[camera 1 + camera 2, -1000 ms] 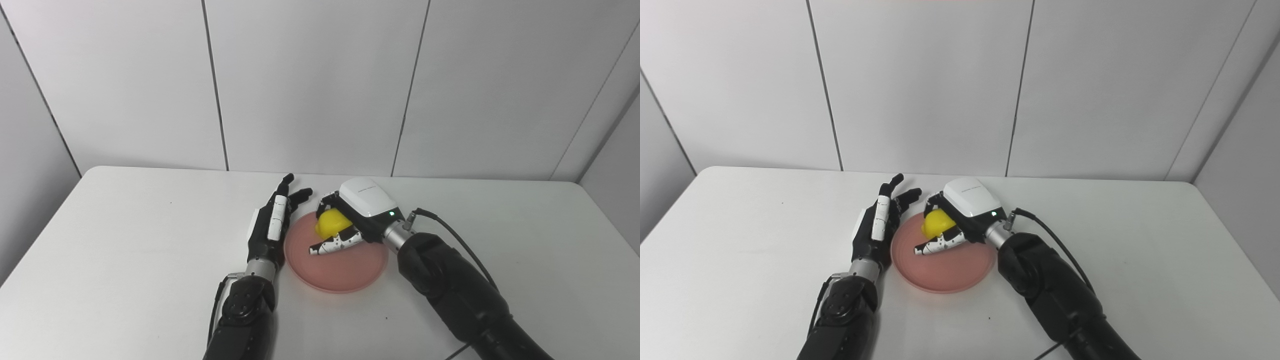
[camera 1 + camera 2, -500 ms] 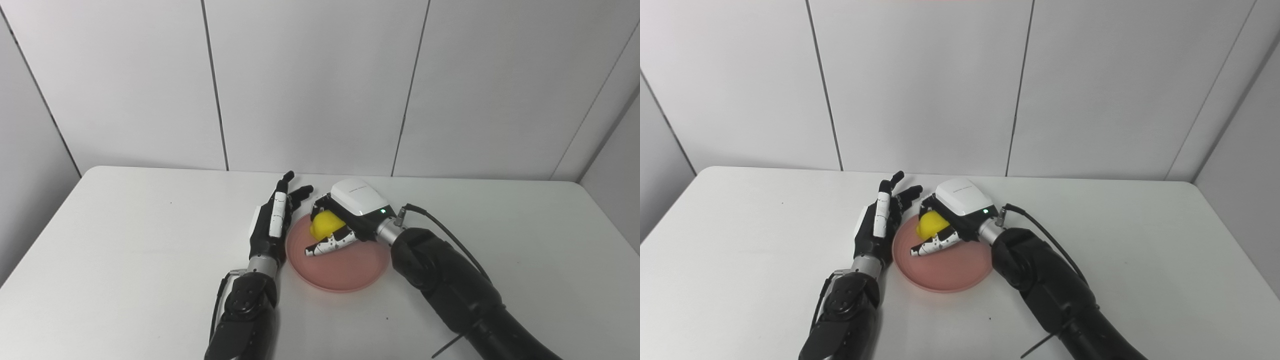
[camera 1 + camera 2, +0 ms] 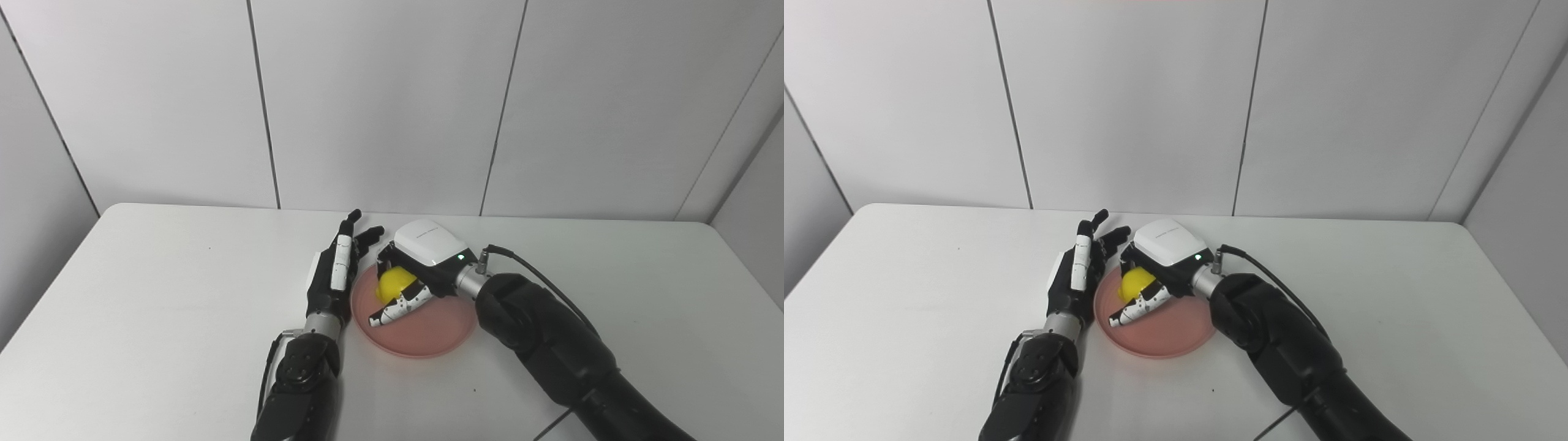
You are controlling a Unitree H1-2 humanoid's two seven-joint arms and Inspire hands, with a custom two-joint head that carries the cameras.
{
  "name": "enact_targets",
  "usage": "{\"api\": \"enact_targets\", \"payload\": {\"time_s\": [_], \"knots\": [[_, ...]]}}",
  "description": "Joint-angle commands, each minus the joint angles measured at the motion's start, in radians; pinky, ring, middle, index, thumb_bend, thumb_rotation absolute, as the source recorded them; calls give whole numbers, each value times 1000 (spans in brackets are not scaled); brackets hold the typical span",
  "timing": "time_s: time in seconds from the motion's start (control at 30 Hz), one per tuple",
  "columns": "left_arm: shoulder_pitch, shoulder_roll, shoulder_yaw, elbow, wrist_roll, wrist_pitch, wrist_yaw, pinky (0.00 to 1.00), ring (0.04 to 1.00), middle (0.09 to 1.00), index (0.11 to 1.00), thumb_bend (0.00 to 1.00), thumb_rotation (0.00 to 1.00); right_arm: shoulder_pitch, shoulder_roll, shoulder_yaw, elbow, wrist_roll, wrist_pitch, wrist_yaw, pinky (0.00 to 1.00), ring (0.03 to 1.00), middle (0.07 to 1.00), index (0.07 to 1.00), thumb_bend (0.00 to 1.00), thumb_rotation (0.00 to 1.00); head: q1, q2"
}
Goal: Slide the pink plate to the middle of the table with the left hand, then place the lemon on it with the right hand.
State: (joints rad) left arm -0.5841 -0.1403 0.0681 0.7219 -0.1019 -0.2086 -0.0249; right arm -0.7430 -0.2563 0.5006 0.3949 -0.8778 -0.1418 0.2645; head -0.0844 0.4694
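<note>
- The right robot hand (image 3: 411,277) grips the lemon (image 3: 392,284) low over the pink plate (image 3: 429,331), over its far-left part.
- The left robot hand (image 3: 334,275), fingers spread, stands beside the rim.
- Released off-centre, the lemon may roll off.

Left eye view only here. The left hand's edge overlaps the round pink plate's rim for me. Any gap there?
Observer: In the right eye view the open left hand stands edge-on right beside the left rim of the round pink plate, and no strip of table shows between them. I cannot tell whether they touch.
Operator: Lemon released yet?
Observer: No. The right hand is shut on the yellow lemon, and its fingers cross just below the fruit.
Operator: Where over the plate?
Observer: Over its far-left part, near the left hand. I cannot tell from either view whether the lemon rests on the plate.
</note>
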Motion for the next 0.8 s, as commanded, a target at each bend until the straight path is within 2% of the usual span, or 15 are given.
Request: {"api": "enact_targets", "payload": {"time_s": [0.0, 0.17, 0.33, 0.47, 0.6, 0.77], "knots": [[53, 6, -3, 58, 4, 64, 14, 978, 854, 733, 901, 890, 968, -50, -12, -19, -29, 18, 37, 20, 309, 368, 440, 496, 713, 627, 0, 1], [55, 7, -3, 59, -5, 59, -1, 911, 841, 748, 916, 876, 976, -50, -21, -17, -20, 9, 33, 35, 452, 516, 571, 602, 822, 706, 0, 0], [56, 5, 0, 57, -10, 62, -3, 904, 834, 744, 918, 868, 972, -50, -30, -13, -26, -3, 41, 46, 506, 583, 641, 639, 871, 750, -1, 0], [57, 6, -3, 56, -3, 60, 2, 926, 845, 726, 911, 864, 973, -51, -34, -14, -27, -6, 37, 43, 515, 600, 658, 646, 876, 765, 0, -4], [54, 7, -1, 66, -5, 57, 2, 905, 831, 720, 905, 862, 976, -48, -38, -19, -31, -5, 35, 36, 525, 612, 667, 648, 877, 777, -1, -5], [50, 5, 6, 75, -15, 57, -3, 932, 844, 724, 913, 876, 962, -54, -48, -21, -47, -19, 41, 37, 515, 612, 669, 658, 919, 801, 0, -11]]}}
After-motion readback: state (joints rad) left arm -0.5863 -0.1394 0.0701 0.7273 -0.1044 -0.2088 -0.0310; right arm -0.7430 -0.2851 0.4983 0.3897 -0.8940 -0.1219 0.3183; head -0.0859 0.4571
